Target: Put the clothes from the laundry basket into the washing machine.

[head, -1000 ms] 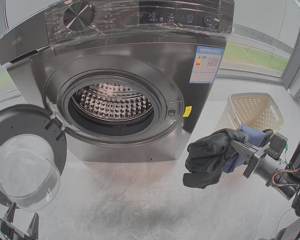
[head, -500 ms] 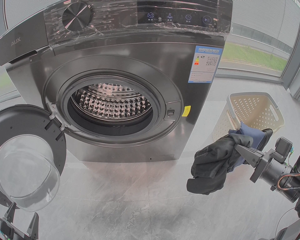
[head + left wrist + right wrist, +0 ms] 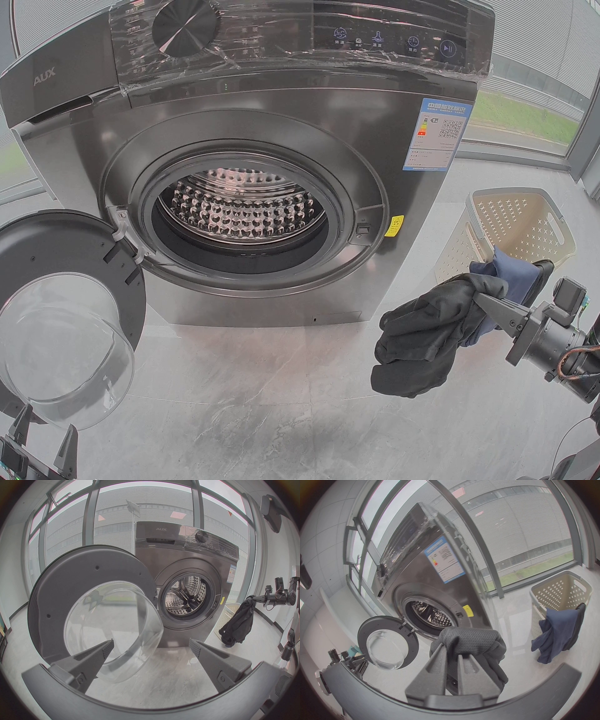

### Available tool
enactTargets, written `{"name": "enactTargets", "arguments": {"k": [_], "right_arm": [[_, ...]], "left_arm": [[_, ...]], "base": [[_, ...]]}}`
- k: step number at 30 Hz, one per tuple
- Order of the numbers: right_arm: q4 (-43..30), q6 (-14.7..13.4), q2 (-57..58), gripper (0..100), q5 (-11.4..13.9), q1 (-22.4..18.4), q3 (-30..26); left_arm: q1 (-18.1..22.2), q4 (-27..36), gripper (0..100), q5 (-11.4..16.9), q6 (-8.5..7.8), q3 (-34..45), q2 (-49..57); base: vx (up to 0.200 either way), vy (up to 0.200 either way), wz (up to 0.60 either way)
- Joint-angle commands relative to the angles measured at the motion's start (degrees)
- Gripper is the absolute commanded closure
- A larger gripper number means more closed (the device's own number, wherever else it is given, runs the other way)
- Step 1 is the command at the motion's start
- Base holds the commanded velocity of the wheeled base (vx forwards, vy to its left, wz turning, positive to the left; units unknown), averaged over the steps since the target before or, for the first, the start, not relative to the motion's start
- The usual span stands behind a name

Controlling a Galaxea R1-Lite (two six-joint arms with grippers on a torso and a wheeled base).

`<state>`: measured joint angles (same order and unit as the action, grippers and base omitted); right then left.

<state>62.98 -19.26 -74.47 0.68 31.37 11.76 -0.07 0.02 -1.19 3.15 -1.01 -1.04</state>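
Note:
My right gripper (image 3: 486, 304) is shut on a dark grey garment (image 3: 428, 334), which hangs in a bunch above the floor, to the right of the washing machine (image 3: 250, 112) and in front of the laundry basket (image 3: 522, 222). In the right wrist view the fingers (image 3: 442, 664) pinch the garment's (image 3: 472, 642) top fold. A blue garment (image 3: 515, 278) is draped over the basket's near rim, partly behind the dark one. The machine's drum (image 3: 240, 206) stands open and bare. My left gripper (image 3: 150, 647) is open and holds nothing, low at the left (image 3: 44, 437) before the door.
The round door (image 3: 62, 325) with its clear bowl is swung fully open to the machine's left. Grey tiled floor (image 3: 262, 400) lies free in front of the machine. Windows run behind the basket (image 3: 562, 591).
The head camera has shifted, so the machine sits further right in the picture. My right gripper with the dark garment has moved slightly at the same height. The left arm has moved slightly too.

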Motion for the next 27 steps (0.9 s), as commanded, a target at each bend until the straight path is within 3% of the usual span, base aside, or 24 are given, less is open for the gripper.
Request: {"name": "enactTargets", "arguments": {"k": [1,13,19,27], "right_arm": [[0.57,-0.6,0.12,100,0.2,-1.48,-0.34],[0.22,-0.69,0.12,100,0.28,-1.04,-1.83],[0.04,-0.07,0.03,100,0.37,-0.78,-2.36],[0.83,-0.16,0.12,100,0.37,-0.6,-2.01]], "left_arm": [[-0.01,0.06,0,-0.04,0.02,0.92,0.51],[-0.01,0.06,0,-0.04,0.02,0.92,0.51],[-0.01,0.06,0,-0.04,0.02,0.92,0.51],[-0.01,0.06,0,-0.04,0.02,0.92,0.51]], "base": [[0.0,0.2,0.0],[0.0,0.0,0.0],[-0.2,0.0,0.0],[-0.05,0.0,0.0]]}}
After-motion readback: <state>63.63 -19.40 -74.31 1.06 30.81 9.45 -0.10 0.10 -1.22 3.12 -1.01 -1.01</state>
